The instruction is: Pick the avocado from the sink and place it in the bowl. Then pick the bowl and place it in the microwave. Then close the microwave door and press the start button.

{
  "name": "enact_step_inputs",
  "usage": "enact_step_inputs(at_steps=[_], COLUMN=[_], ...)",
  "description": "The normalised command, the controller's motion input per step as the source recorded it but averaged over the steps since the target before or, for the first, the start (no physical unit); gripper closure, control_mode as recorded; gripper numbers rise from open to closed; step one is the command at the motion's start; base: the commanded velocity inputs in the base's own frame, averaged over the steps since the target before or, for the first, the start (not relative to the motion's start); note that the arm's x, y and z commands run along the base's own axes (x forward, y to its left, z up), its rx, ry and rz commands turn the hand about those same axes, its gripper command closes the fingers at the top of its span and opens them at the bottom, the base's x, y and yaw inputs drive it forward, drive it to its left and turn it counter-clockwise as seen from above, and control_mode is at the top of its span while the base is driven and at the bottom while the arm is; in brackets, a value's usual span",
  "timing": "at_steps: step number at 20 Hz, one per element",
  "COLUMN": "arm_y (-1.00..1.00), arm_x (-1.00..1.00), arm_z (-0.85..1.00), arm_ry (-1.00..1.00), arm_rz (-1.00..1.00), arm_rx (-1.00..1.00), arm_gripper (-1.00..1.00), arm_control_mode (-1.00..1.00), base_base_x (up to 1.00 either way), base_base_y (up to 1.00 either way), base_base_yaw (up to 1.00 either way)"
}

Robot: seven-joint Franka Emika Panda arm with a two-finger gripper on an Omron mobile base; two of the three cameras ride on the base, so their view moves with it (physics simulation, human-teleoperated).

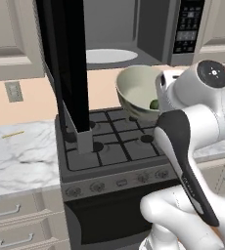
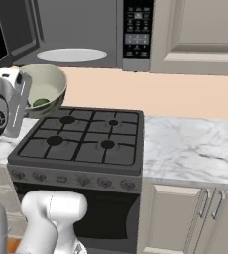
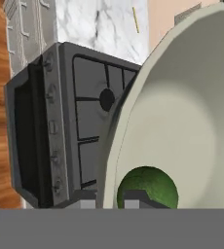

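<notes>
**Bowl with avocado held aloft below the open microwave**

Carrying the bowl [image 1: 139, 93] in the air, the gripper [image 3: 133, 199] holds it by the rim, tilted on its side above the stove [image 2: 81, 141]. One dark fingertip sits inside the rim, so the hold is judged to be a pinch on the bowl's wall. The avocado [image 3: 147, 187] rests inside the bowl, right against the gripper's fingertip at the low side.

Above and beyond the gripper, the microwave [image 2: 81, 30] stands with its cavity exposed and its white turntable plate [image 1: 110, 55] bare. The microwave door [image 1: 65, 68] is swung fully out, edge-on, to the gripper's left.

Progress, as judged: the avocado is already in the bowl and the bowl is lifted. Remaining: setting the bowl on the turntable plate, closing the door, and pressing start on the keypad [image 2: 137, 27].
</notes>
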Motion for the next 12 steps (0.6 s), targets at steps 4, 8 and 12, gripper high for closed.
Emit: enact_step_inputs(at_steps=[4, 8, 12], arm_y=[-0.01, 0.01, 0.05], arm_x=[0.19, 0.71, 0.97], arm_z=[1.00, 0.88, 0.32], arm_ry=[-0.13, -0.02, 0.00], arm_rz=[0.00, 0.00, 0.00], arm_rx=[0.00, 0.00, -0.01], arm_gripper=[1.00, 1.00, 1.00], arm_control_mode=[-1.00, -1.00, -1.00], base_base_x=[0.00, 0.00, 0.00], base_base_y=[0.00, 0.00, 0.00], base_base_yaw=[0.00, 0.00, 0.00])
